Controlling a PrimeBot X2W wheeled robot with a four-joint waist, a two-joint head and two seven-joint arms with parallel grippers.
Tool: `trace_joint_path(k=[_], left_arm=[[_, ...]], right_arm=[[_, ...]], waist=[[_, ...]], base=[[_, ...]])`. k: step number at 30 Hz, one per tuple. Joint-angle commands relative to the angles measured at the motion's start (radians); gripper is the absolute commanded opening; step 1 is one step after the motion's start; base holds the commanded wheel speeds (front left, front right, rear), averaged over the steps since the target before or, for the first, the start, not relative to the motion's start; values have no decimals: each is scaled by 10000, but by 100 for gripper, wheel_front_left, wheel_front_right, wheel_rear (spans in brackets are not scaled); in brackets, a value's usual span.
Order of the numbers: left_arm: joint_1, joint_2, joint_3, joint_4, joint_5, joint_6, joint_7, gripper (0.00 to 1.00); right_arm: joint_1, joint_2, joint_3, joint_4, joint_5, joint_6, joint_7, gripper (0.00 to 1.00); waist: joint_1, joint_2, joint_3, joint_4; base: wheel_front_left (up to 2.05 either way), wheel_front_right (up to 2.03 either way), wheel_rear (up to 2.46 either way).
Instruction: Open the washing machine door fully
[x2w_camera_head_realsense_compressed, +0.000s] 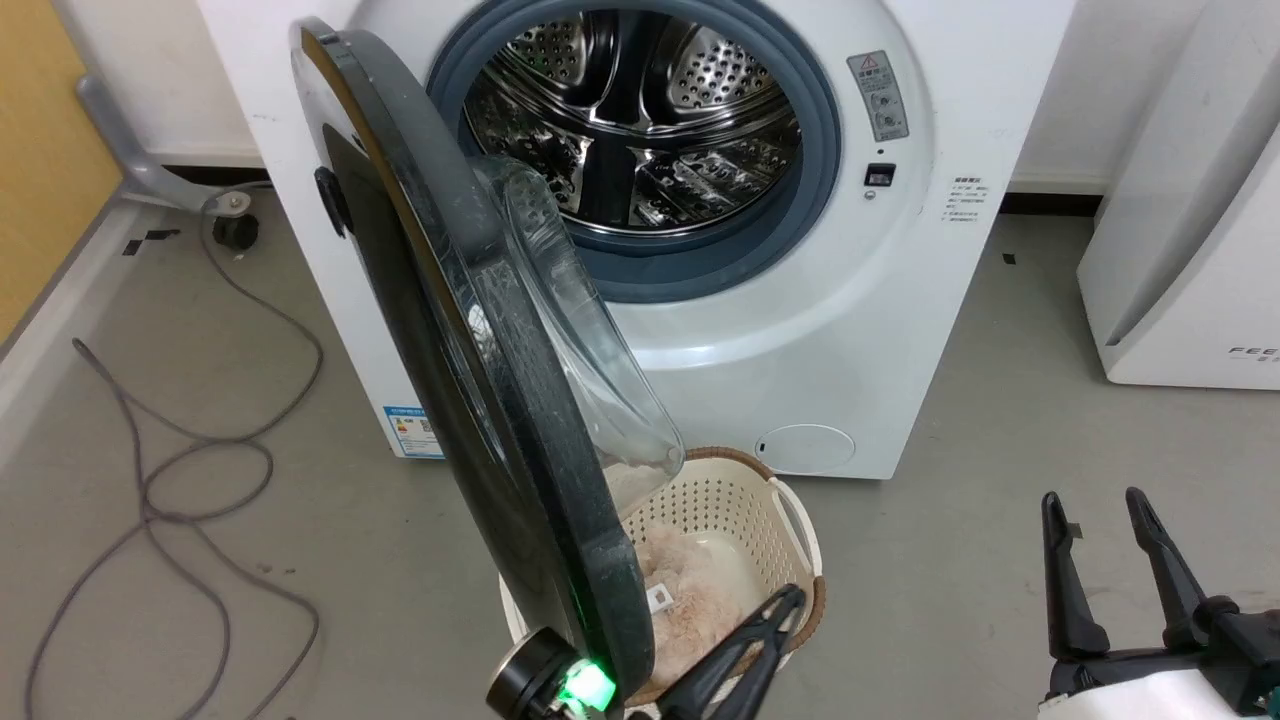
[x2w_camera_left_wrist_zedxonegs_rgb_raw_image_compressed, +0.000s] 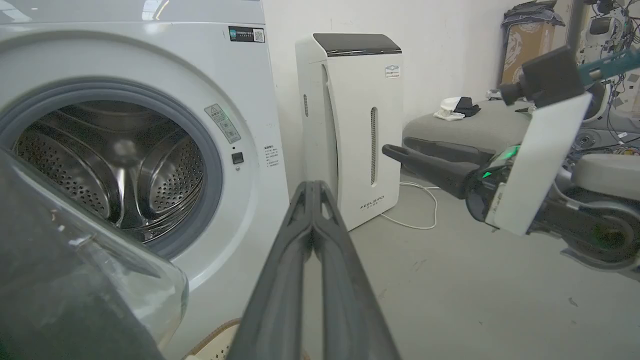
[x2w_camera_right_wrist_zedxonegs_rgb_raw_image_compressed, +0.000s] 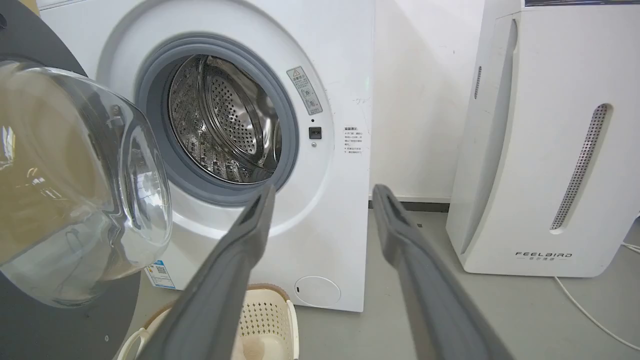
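Found the left hand (x2w_camera_head_realsense_compressed: 788, 600) nearest, low in the head view, fingers pressed together on nothing, just beside the bottom edge of the washing machine door (x2w_camera_head_realsense_compressed: 470, 330); could not tell contact. Saw that door swung well out from the washing machine (x2w_camera_head_realsense_compressed: 900, 330), glass bowl (x2w_camera_head_realsense_compressed: 575, 340) above a cream basket (x2w_camera_head_realsense_compressed: 730, 500). Noted the right hand (x2w_camera_head_realsense_compressed: 1092, 497) spread wide, empty, well apart.

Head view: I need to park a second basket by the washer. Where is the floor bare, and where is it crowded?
Bare: the grey floor between the washing machine and the white appliance, ahead of the right gripper. Left of the washing machine door a grey cable loops across the floor. Crowded: under it, with the laundry basket and the left gripper.
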Motion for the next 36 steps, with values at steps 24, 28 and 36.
trace_joint_path(k=[24,28,36], left_arm=[[512,-123,1099,1136,-491,600,-42,0],[691,-131,1121,996,-451,599,-42,0],[898,-79,1429,794,-409,697,-42,0]], right_arm=[[-39,47,28,68,-148,8,-43,100],[-2,47,42,84,-138,8,-43,100],[42,47,109,105,-143,8,-44,100]], waist=[[0,0,346,1227],[0,0,295,1639],[0,0,257,2457]], base=[[0,0,0],[0,0,0],[0,0,0]])
